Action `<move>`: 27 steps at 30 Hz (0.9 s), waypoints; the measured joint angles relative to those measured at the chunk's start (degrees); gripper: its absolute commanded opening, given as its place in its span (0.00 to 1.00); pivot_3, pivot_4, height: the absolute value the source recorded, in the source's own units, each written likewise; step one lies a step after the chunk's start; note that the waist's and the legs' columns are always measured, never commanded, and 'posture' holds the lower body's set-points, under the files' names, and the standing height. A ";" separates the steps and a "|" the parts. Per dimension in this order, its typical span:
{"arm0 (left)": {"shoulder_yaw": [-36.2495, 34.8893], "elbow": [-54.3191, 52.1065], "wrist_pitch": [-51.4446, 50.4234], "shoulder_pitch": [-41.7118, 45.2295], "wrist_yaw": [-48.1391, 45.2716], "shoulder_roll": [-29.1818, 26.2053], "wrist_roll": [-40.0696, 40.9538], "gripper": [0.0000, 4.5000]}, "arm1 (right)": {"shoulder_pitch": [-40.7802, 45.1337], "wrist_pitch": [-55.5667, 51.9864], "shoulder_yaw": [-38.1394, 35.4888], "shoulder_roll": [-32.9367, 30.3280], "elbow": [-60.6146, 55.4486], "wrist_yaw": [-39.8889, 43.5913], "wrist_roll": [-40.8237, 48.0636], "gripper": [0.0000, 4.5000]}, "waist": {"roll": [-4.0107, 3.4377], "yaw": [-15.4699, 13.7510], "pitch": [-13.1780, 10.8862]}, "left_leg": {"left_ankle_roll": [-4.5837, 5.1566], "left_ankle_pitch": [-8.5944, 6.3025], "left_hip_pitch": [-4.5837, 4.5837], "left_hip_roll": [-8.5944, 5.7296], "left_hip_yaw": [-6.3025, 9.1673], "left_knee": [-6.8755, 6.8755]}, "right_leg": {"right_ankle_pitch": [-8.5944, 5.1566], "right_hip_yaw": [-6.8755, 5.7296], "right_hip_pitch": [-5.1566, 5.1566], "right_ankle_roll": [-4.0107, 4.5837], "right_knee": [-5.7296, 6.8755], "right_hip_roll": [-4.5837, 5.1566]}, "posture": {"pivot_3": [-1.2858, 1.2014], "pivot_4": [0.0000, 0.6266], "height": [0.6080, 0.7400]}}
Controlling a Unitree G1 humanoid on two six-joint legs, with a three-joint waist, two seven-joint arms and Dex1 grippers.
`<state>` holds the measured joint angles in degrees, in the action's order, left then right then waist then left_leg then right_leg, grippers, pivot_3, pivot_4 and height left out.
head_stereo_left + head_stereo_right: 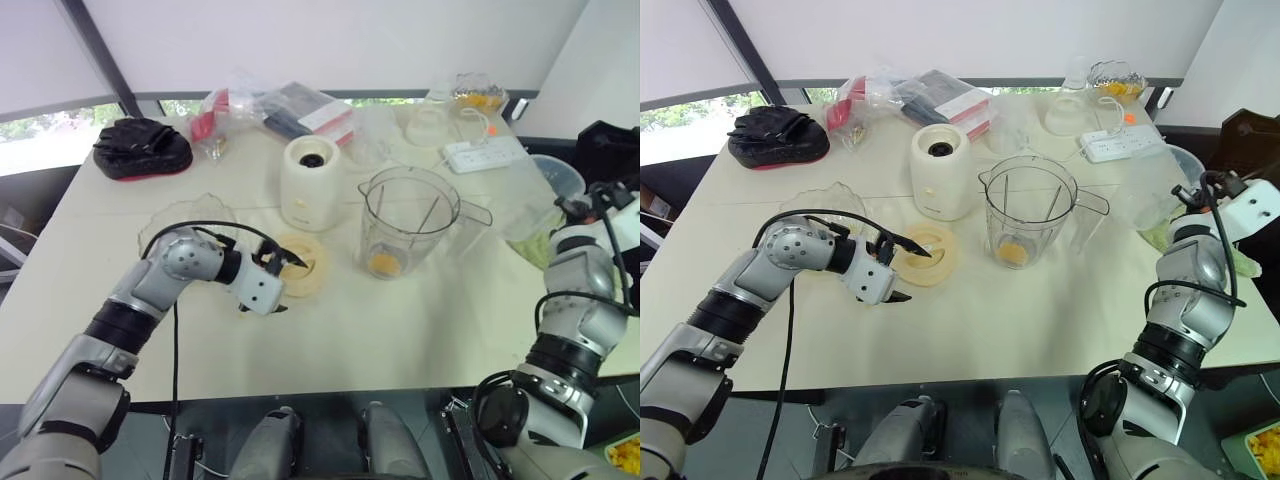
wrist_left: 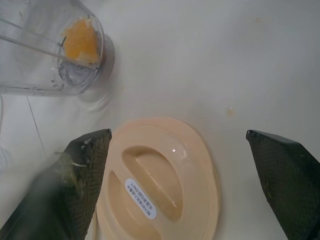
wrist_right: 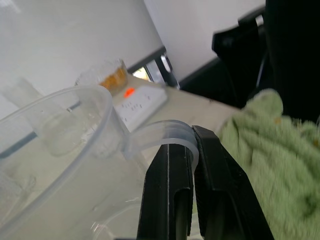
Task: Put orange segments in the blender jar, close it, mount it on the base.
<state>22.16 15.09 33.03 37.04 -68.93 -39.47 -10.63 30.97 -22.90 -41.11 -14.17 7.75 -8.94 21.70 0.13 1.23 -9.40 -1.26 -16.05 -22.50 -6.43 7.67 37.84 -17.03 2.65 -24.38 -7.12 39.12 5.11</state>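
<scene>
- The left claw [image 2: 175, 185] is wide open, just over the round lid [image 2: 160, 185].
- The right claw [image 3: 192, 195] is shut, off at the desk's right edge.
- An orange segment [image 1: 383, 262] sits in the blender jar [image 1: 408, 222], beside the base [image 1: 311, 182].
- Next, I think: grab the lid and close the jar.
- The pale desk [image 1: 400, 330] stands by a window.

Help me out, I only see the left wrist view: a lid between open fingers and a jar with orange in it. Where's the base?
Observer: The base stands upright just behind the lid, to the left of the jar.
Operator: Anything on it?
Observer: No, its dark socket is bare.
Operator: And the right end effector?
Observer: The right end effector is shut, at the right edge of the table, next to the handle of a clear container.
</scene>
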 measured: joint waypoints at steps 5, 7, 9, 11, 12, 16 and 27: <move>0.23 0.49 0.28 0.85 0.08 -0.06 -0.25 1.00 | -0.01 3.44 0.22 0.70 3.82 -1.30 0.98 0.01 | 0.00 0.01 0.00 | 0.00 0.00 0.00 0.00 0.00 0.00 | 0.00 0.00 0.00 0.00 0.00 0.00 | 0.52 0.24 1.00; 0.58 0.49 0.35 0.94 0.13 -0.28 -0.41 1.00 | -0.06 4.77 0.50 1.09 4.88 -1.52 1.07 0.01 | -0.01 0.08 0.01 | 0.00 0.00 0.00 0.00 0.00 0.00 | 0.00 0.00 0.00 0.00 0.01 0.00 | 0.52 0.24 1.00; 0.79 0.50 0.36 0.94 0.13 -0.44 -0.66 1.00 | -0.06 5.90 0.83 1.18 5.89 -1.53 1.08 0.01 | -0.01 0.17 0.01 | 0.00 0.00 0.00 0.00 0.00 0.00 | 0.00 0.00 0.00 0.00 0.01 0.00 | 0.52 0.24 1.00; 0.82 0.50 0.37 0.94 0.14 -0.57 -0.71 1.00 | -0.15 6.87 1.13 1.26 6.69 -1.54 1.10 0.01 | -0.01 0.29 0.01 | 0.00 0.00 0.00 0.00 0.00 0.00 | 0.00 0.00 0.00 0.00 0.01 -0.01 | 0.52 0.24 1.00; 0.83 0.49 0.37 0.94 0.14 -0.71 -0.74 1.00 | -0.14 7.30 1.36 1.26 7.30 -1.54 1.13 0.01 | -0.01 0.37 0.01 | 0.00 0.00 0.00 0.00 0.01 0.00 | 0.00 0.00 0.00 0.00 0.01 -0.01 | 0.52 0.24 1.00; 0.84 0.49 0.37 0.94 0.14 -1.12 -0.84 1.00 | -0.18 8.91 1.49 1.53 9.46 -1.74 1.30 0.01 | -0.01 0.74 0.01 | 0.00 0.00 0.00 0.00 0.01 0.00 | 0.00 0.00 0.00 0.00 0.01 -0.01 | 0.52 0.24 1.00; 1.29 0.13 0.35 0.94 0.14 -1.17 -1.13 1.00 | -1.92 12.85 2.47 1.90 13.27 -2.04 1.88 0.01 | -0.01 1.36 0.01 | 0.00 0.00 0.01 0.01 0.01 -0.02 | 0.00 0.01 0.00 0.00 0.02 -0.02 | 0.52 0.24 1.00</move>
<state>23.45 15.22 33.38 37.98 -68.80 -40.65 -11.76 29.05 -10.05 -38.64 -12.28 21.02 -10.98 23.58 0.12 2.59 -9.39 -1.26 -16.05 -22.50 -6.43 7.68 37.82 -17.03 2.66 -24.38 -7.12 39.14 5.09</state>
